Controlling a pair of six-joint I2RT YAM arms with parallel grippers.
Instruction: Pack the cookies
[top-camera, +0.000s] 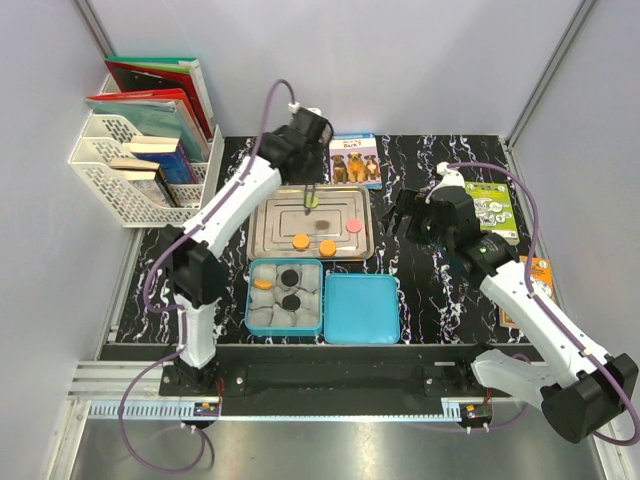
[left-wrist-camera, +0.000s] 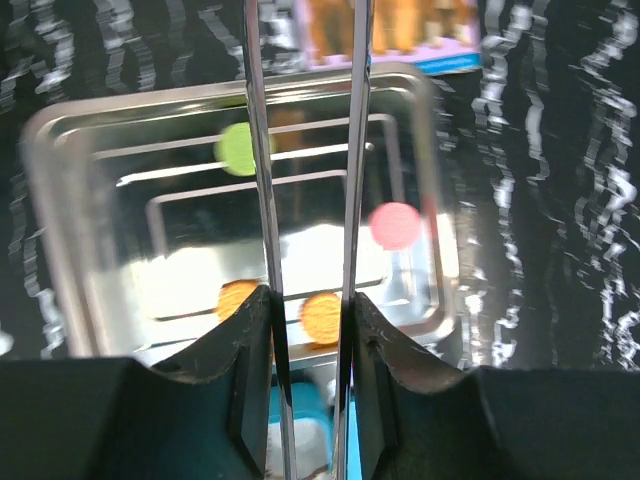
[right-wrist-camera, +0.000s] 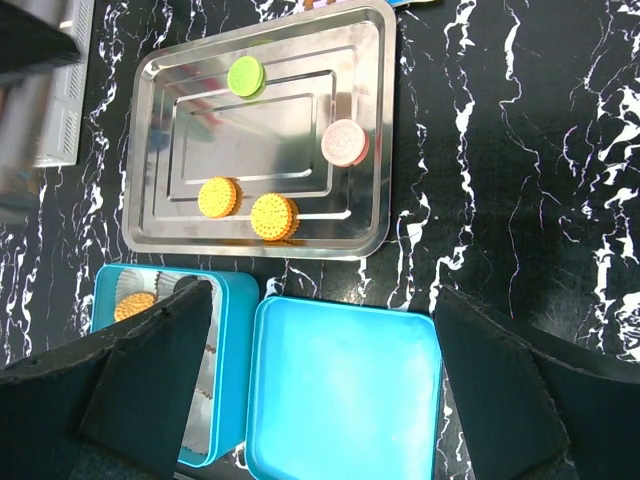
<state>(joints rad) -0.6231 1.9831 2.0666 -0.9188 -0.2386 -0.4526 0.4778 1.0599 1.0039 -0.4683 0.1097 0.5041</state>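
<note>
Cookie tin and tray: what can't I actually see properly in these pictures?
Right wrist view: a finger of the right gripper hides most of the blue tin.
Left wrist view: blurred green cookie; the left gripper runs off the top edge.
Top view: left gripper overlaps the green cookie; contact unclear.

Under my left gripper (top-camera: 311, 196) I count four cookies (right-wrist-camera: 274, 216) on one tray (right-wrist-camera: 150, 235): two orange, one green, one pink. Back toward my base, three more sit in one tin (top-camera: 248, 300).
</note>
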